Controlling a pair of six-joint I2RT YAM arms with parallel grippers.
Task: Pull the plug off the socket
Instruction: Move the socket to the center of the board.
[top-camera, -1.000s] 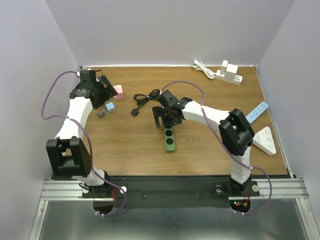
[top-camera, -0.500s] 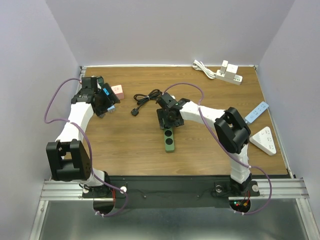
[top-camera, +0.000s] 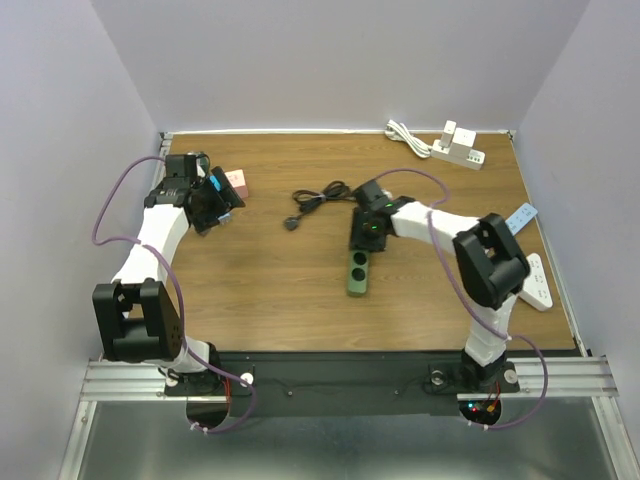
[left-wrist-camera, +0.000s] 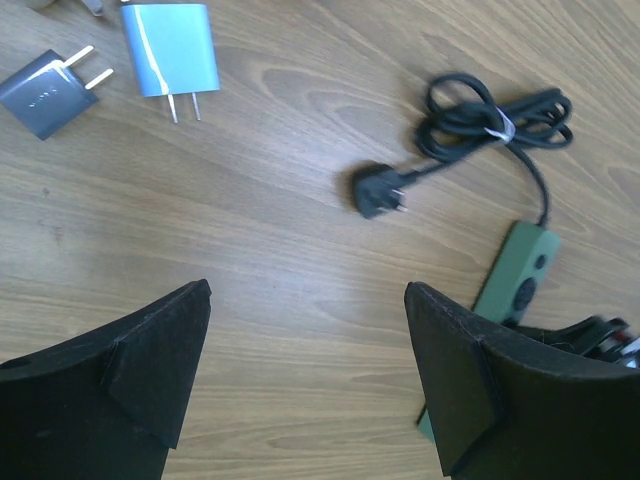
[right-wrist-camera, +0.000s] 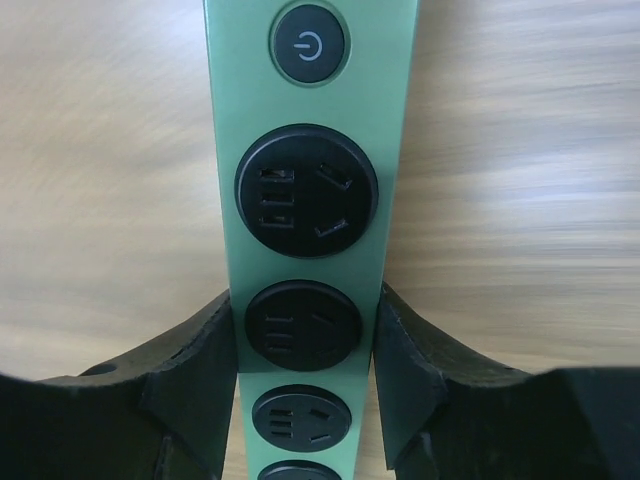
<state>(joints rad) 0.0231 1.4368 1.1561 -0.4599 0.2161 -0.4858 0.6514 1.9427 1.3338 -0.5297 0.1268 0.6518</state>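
A green power strip (top-camera: 358, 272) lies mid-table, and all the sockets that show on it (right-wrist-camera: 306, 200) are empty. My right gripper (top-camera: 367, 235) is shut on its sides (right-wrist-camera: 305, 325), below the power button (right-wrist-camera: 308, 43). Its black cord is coiled (top-camera: 322, 195) and ends in a loose black plug (top-camera: 293, 222), which also shows in the left wrist view (left-wrist-camera: 378, 190). A white power strip (top-camera: 455, 150) with white adapters plugged in sits at the back right. My left gripper (top-camera: 213, 205) is open and empty above bare wood (left-wrist-camera: 308, 330).
A blue adapter (left-wrist-camera: 170, 48) and a grey adapter (left-wrist-camera: 45, 82) lie loose by the left gripper, with a pink block (top-camera: 237, 183) behind them. A light blue remote-like piece (top-camera: 518, 222) and a white device (top-camera: 535, 280) lie at the right edge.
My right gripper has dragged the green power strip to the right, and the coiled cord and black plug moved with it. My left gripper has shifted slightly.
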